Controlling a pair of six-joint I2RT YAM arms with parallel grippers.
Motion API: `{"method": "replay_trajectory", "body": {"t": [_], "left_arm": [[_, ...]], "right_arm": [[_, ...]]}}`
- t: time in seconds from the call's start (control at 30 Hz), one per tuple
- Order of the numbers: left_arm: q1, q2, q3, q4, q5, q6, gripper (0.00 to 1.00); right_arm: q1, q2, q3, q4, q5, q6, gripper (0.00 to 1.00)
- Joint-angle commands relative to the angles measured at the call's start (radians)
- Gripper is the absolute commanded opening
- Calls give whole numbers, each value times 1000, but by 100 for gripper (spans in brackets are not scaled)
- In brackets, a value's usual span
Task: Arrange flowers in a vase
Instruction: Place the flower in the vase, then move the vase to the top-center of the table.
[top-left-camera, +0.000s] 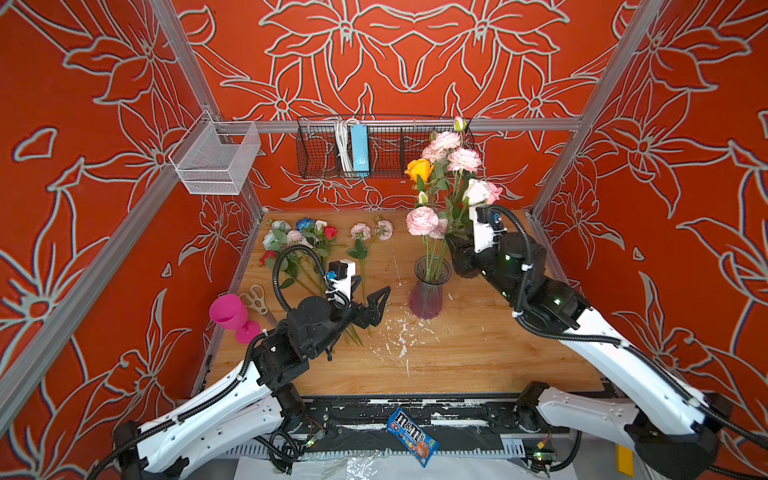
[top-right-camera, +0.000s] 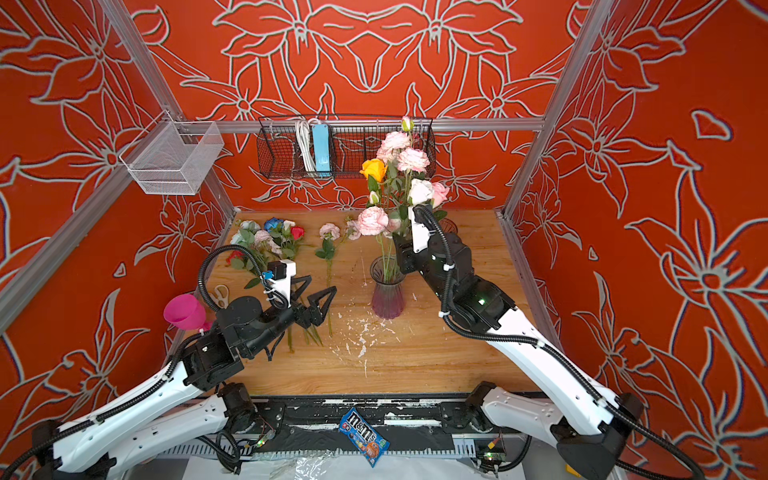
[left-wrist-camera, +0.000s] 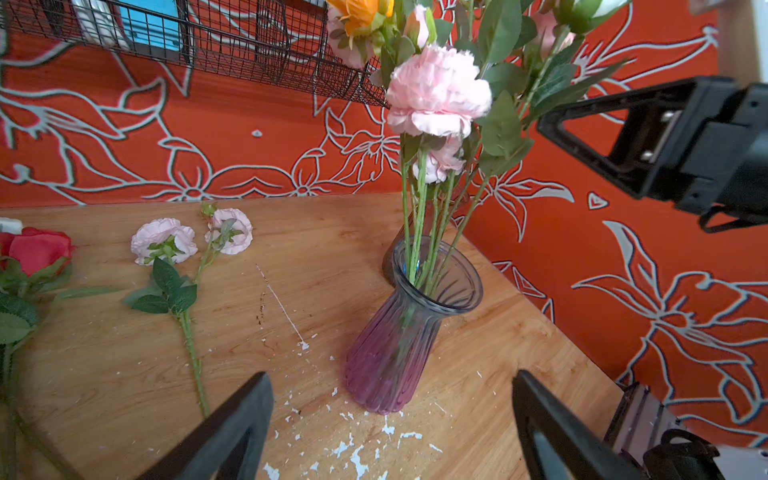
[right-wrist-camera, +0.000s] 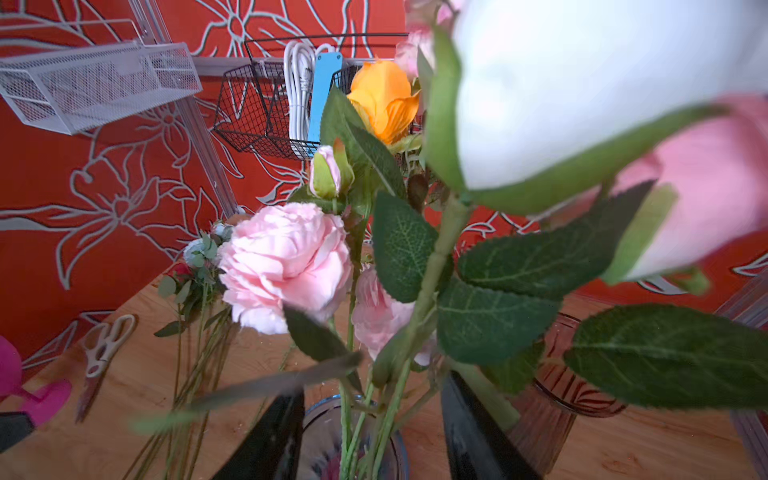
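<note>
A purple ribbed glass vase (top-left-camera: 429, 296) (left-wrist-camera: 399, 345) stands on the wooden table (top-left-camera: 478, 357), right of its middle. It holds several flowers (top-left-camera: 446, 166): pink peony blooms, an orange rose (right-wrist-camera: 384, 102), a white rose and a pink rose. My right gripper (right-wrist-camera: 374, 382) (top-left-camera: 453, 246) hovers just above the vase mouth, open, its fingers on either side of the green stems without pinching them. More flowers (top-left-camera: 297, 241) lie bunched at the back left. A single pink stem (left-wrist-camera: 189, 316) lies beside them. My left gripper (top-left-camera: 370, 296) (left-wrist-camera: 390, 376) is open and empty, high over that stem's lower end.
A second, darker glass vase (right-wrist-camera: 569, 395) stands behind the purple one. A pink goblet (top-left-camera: 228, 312) and scissors (top-left-camera: 255, 297) lie at the left edge. A black wire basket (top-left-camera: 374, 166) and a white mesh basket (top-left-camera: 216, 162) hang on the frame. A candy bag (top-left-camera: 411, 440) lies in front.
</note>
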Motion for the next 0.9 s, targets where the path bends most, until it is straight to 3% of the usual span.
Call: {"method": "replay_trajectory", "body": {"t": [0.0, 0.43, 0.6, 0.73, 0.87], "left_arm": [[-2, 4, 0, 5, -22, -23, 89], [-2, 31, -71, 6, -68, -93, 91], [-1, 27, -146, 8, -129, -174, 91], [0, 26, -185, -8, -121, -249, 91], [0, 0, -231, -9, -115, -286, 91]], "right_arm": [[-5, -82, -33, -73, -9, 61, 57], [-6, -344, -184, -258, 62, 173, 64], [-8, -401, -361, -339, -24, 323, 64], [-8, -439, -592, -201, -215, 474, 64], [-8, -423, -799, 79, -333, 624, 63]]}}
